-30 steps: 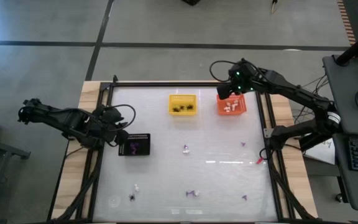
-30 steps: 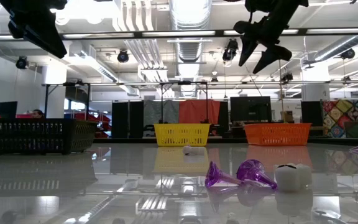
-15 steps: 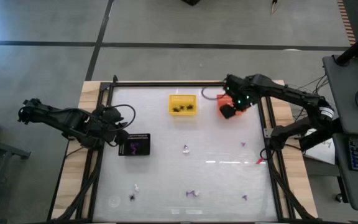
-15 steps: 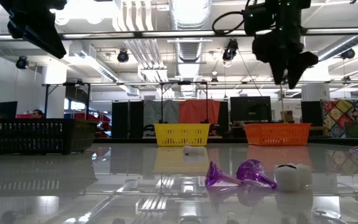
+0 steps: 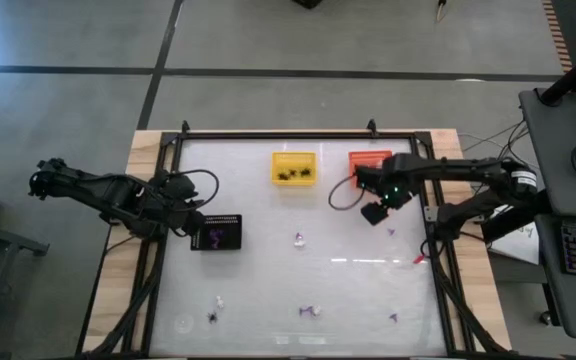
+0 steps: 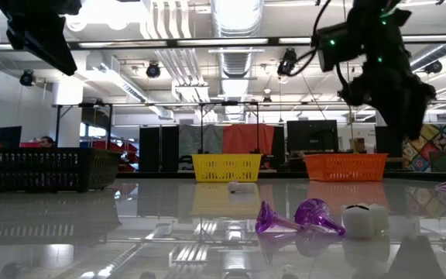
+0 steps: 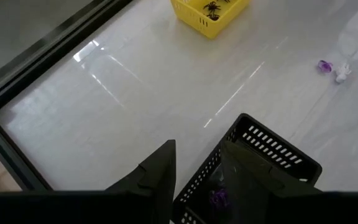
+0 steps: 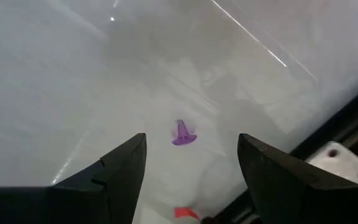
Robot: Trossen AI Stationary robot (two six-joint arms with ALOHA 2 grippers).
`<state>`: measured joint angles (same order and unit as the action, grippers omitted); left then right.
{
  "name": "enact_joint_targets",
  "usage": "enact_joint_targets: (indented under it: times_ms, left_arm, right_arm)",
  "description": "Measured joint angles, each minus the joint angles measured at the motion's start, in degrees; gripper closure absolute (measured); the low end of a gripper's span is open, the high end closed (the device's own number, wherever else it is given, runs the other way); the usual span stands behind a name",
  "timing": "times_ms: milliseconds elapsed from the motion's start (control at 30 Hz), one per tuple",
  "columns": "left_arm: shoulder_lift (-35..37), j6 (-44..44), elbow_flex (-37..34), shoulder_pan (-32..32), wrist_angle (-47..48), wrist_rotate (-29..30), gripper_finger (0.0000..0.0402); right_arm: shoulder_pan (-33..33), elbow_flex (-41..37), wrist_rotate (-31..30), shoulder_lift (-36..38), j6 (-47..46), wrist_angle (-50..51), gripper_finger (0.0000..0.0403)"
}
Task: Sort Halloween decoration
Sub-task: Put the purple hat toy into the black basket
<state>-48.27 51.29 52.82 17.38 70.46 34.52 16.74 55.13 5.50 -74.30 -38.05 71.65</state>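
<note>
Right gripper (image 8: 191, 165): fingers spread wide, holding nothing, above the table (image 5: 268, 215).
Purple trinket (image 8: 182, 134): cone lying on the table beneath that gripper, near the right edge.
Left gripper (image 7: 197, 168): parted, empty, over the black tray (image 7: 272, 158).

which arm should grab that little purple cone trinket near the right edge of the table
Right. The right hand hovers open over the small purple cone trinket, while the left hand sits above the black rectangular tray.
</note>
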Motion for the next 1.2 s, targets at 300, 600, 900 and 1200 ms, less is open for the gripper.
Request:
enact_joint_targets:
  times_ms: [300,600,900,1200]
  left_arm:
    - [-0.01,0.0,0.0,0.01,-0.06,0.0,0.0291]
    - [-0.02,0.2,0.0,0.01,-0.21,-0.02,0.0291]
    - [-0.02,0.22,0.0,0.0,-0.79,-0.04,0.0291]
    - [-0.02,0.22,0.0,0.01,-1.06,-0.03,0.0291]
  right_arm:
    - [-5.58,-10.98,0.76,0.04,-5.08,-9.91,0.0165]
    - [-5.99,-15.93,3.2,0.07,-5.67,-13.33,0.0168]
    - [-5.99,-21.01,5.83,0.09,-7.58,-18.61,0.017]
    - [-5.97,-22.72,7.46,0.25,-10.03,-21.75,0.0253]
